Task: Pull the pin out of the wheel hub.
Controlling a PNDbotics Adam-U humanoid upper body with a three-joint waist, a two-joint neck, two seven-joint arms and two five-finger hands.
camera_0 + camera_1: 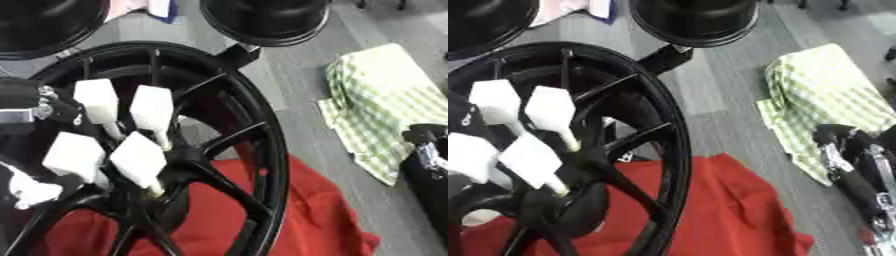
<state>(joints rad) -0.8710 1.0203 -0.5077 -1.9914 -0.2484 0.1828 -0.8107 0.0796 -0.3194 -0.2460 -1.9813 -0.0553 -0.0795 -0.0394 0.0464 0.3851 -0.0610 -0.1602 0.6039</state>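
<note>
A black spoked wheel hub lies flat on a red cloth, filling the left half of both views. My left hand comes in from the left and hovers over the spokes. Its fingers are black with silver parts. A white patch shows at the lower left. Four white-headed pins stand around the hub centre; the fingers are to their left. My right hand, black with silver parts, sits at the right edge, away from the wheel.
The red cloth spreads out under the wheel on a grey floor. A green-and-white checked cloth lies to the right. Two black round objects stand at the top, one touching the wheel's far rim.
</note>
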